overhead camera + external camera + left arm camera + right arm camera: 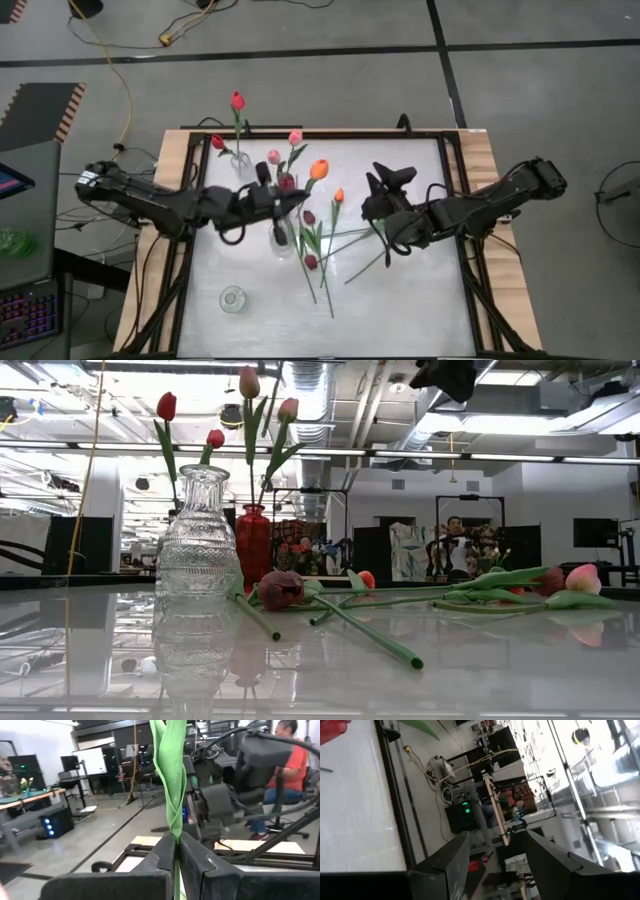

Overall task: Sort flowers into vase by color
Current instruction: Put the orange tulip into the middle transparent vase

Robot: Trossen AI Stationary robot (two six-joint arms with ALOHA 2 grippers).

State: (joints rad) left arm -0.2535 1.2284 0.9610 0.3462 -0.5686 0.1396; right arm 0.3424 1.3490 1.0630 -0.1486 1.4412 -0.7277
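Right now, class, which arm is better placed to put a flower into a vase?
Left: its gripper is shut on a green stem above the vases; the right gripper is open and empty.

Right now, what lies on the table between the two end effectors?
In the high view, loose tulips lie between the left end effector, shut on a green stem, and the open right end effector; an orange tulip is among them.
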